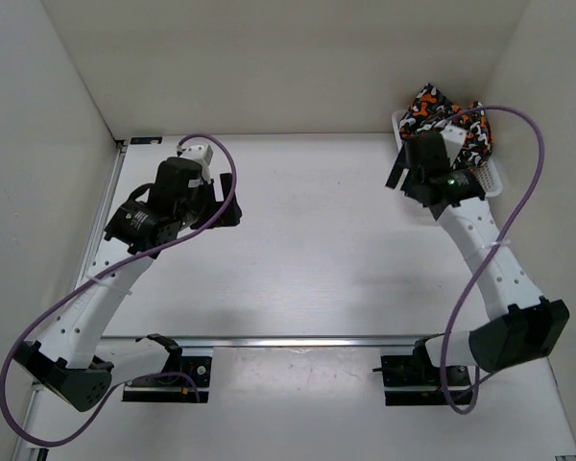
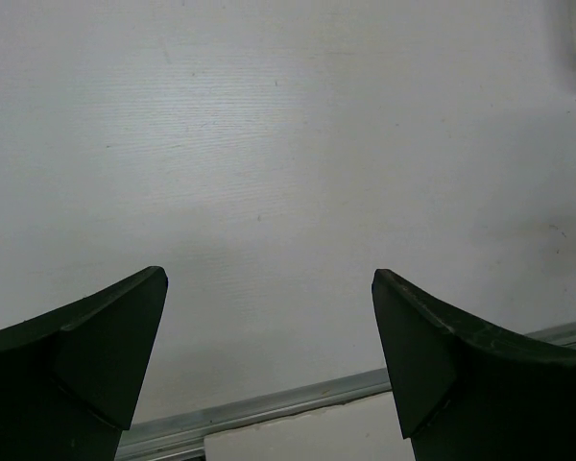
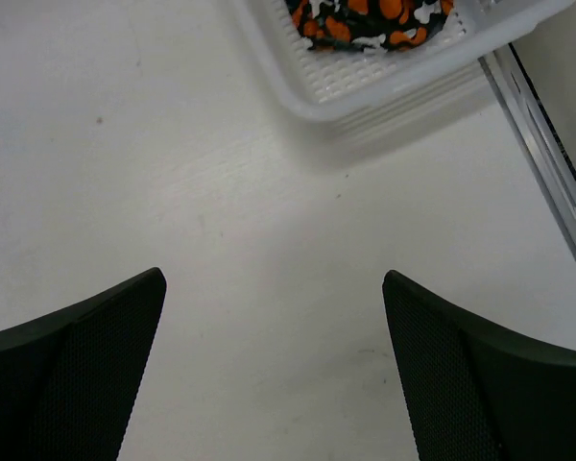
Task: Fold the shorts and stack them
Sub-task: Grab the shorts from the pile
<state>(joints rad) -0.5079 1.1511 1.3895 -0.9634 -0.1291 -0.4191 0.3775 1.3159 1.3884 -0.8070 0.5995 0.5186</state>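
Observation:
The shorts (image 1: 449, 117), in orange, black, grey and white camouflage print, lie bunched in the white mesh basket (image 1: 491, 180) at the far right corner. In the right wrist view the shorts (image 3: 370, 17) show inside the basket, over its rim, at the top edge. My right gripper (image 1: 396, 173) is open and empty, just left of the basket; in its own view (image 3: 274, 279) only bare table lies between the jaws. My left gripper (image 1: 228, 199) is open and empty over the table's left half, and its own view (image 2: 269, 279) shows bare table.
White walls close in the table on the left, back and right. A metal rail (image 1: 298, 340) runs across the near edge and shows in the left wrist view (image 2: 269, 408). Another rail (image 3: 542, 158) runs along the right side beside the basket.

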